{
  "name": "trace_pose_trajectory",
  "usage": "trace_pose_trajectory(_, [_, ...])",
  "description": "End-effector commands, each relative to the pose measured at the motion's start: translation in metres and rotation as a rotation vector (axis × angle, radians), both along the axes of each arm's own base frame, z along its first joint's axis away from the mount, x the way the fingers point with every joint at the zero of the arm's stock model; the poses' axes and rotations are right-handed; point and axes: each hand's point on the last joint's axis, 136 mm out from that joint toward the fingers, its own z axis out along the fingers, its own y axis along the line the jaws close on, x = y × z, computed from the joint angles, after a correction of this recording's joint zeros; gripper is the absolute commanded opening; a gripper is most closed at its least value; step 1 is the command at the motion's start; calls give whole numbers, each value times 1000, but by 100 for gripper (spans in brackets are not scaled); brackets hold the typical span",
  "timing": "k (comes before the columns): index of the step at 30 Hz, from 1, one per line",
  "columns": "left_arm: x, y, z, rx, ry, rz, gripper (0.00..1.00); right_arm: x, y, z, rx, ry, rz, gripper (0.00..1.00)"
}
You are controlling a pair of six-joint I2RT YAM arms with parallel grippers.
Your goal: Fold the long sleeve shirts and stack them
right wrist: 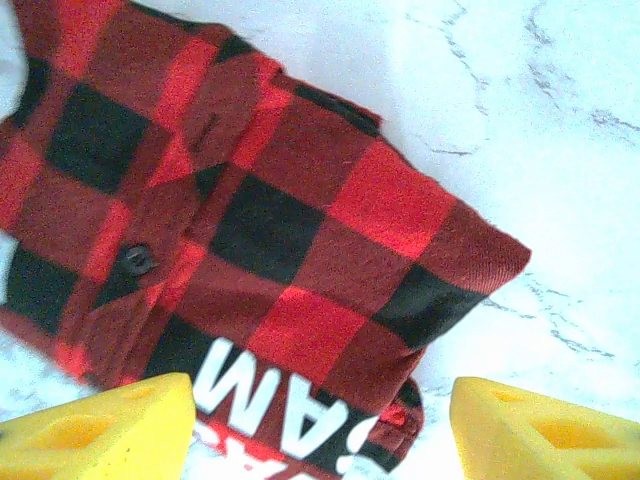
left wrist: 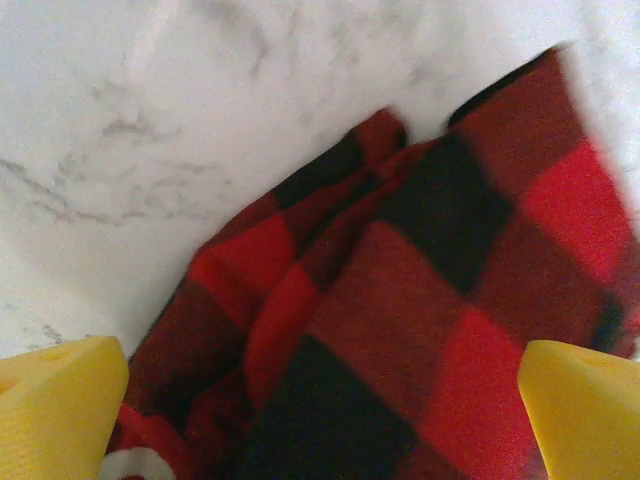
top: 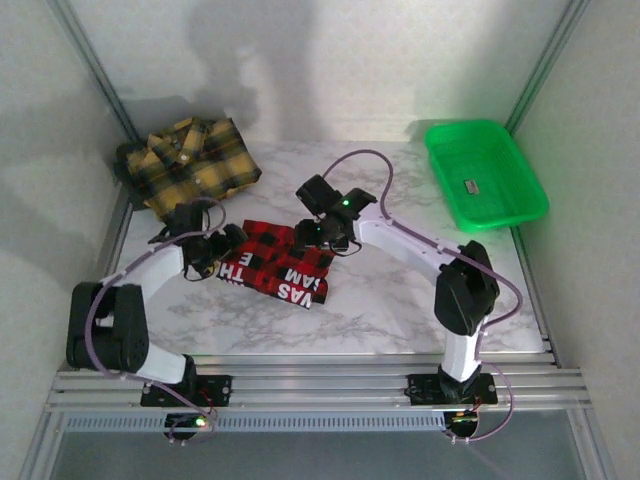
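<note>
- Yellow fingertips (left wrist: 60,400) of the left gripper (top: 225,245) stand wide apart, released, over the nine o'clock edge of the folded red-and-black check shirt (top: 280,262) at table centre.
- Released too, the right gripper (top: 325,235) hangs at that shirt's one o'clock corner, above its white lettering (right wrist: 270,400).
- At ten o'clock on the marble table (top: 400,300) lies the yellow-and-black check shirt (top: 195,165), folded; the green tray (top: 485,175) sits at two o'clock.

Red-and-black shirt (top: 272,252): white "SAM", "VAS", "TH" legible, upside-down; rest unreadable

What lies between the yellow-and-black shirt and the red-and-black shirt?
A bare strip of marble table; the yellow-and-black shirt and the red-and-black shirt lie apart, as the top view shows.
</note>
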Motion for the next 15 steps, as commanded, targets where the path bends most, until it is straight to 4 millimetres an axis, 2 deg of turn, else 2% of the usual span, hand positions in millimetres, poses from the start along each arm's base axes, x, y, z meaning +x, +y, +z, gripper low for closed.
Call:
trace_pose_trajectory(1, [12,-18,10,-68,-69,-136,100,-21,2,-7,-5,45,53,71])
trace_pose_trajectory(6, [-2,-24,-5,-88,-8,-181,100,-25,14,-26,3,87,37,71])
trace_pose_trajectory(11, [-31,-30,-42,-128,114,-170,100,-25,27,-57,-20,172,20,72])
trace_pose_trajectory(15, [-41,-34,-53,-134,142,-196,97,-20,38,-71,-35,198,39,72])
